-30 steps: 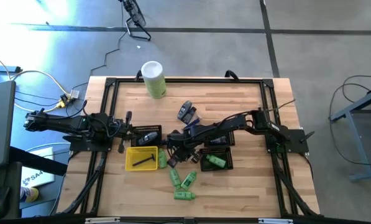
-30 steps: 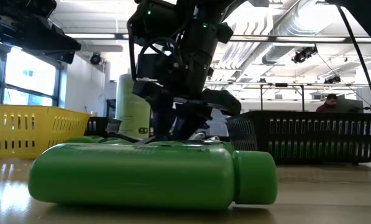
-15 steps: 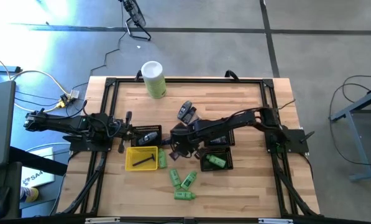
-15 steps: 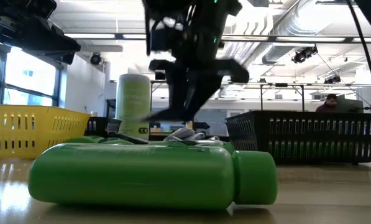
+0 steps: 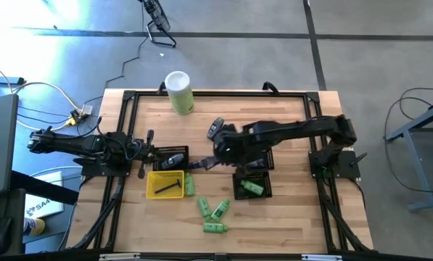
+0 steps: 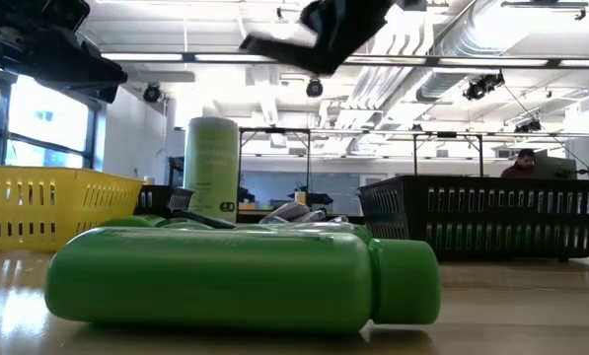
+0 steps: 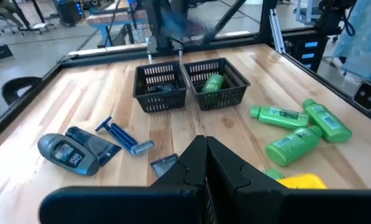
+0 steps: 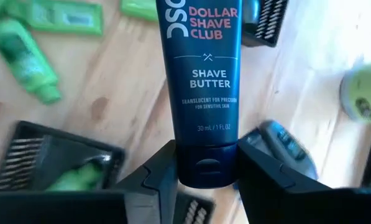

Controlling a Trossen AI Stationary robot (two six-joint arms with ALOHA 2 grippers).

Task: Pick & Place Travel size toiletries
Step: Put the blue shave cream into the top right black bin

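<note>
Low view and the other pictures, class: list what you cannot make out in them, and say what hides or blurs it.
- Low view: the green bottle lying close up hides most of the table behind it.
- Low view: the right claw is motion-blurred and cut by the top edge.
- Right wrist view: the shave butter tube runs past the top edge.
- High view: one of the black baskets is partly hidden by the right arm.

Grey concrete floor (image 5: 390,58) (ceiling strip lights overhead).
</note>
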